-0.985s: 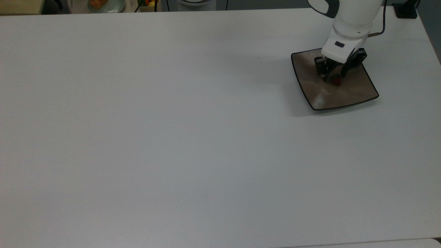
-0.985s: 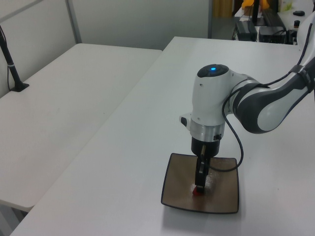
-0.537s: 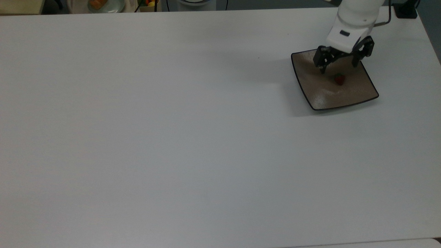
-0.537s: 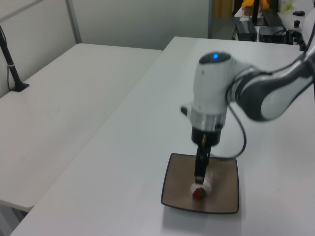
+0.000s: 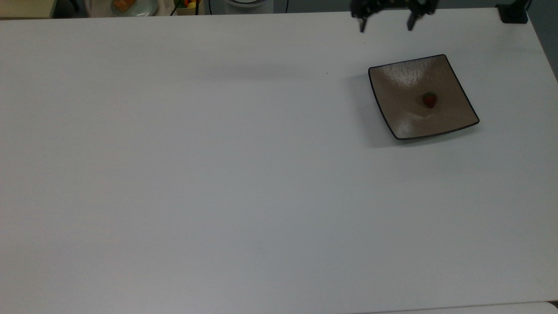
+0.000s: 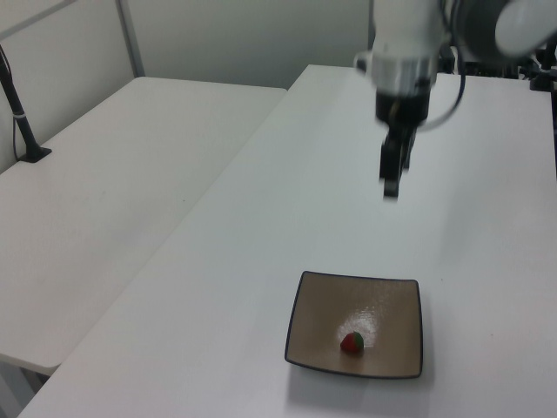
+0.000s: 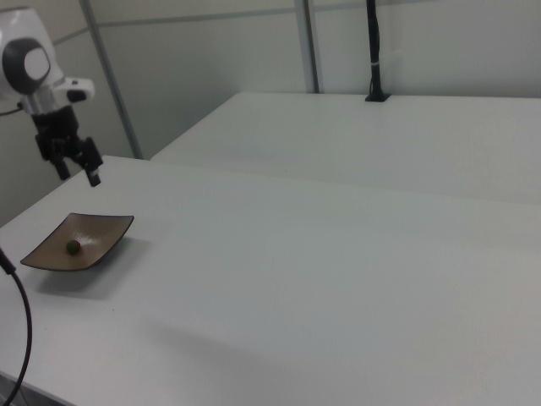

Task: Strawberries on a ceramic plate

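Strawberry (image 5: 430, 100) is sitting near the middle of the square brown ceramic plate (image 5: 392, 115), nothing touching it, so the drop-off looks done to me. Gripper (image 5: 386, 24) hangs well above and clear of the plate, fingers spread apart and empty, probably lifted so it can't nudge the berry. White table (image 5: 218, 174) carries the plate.
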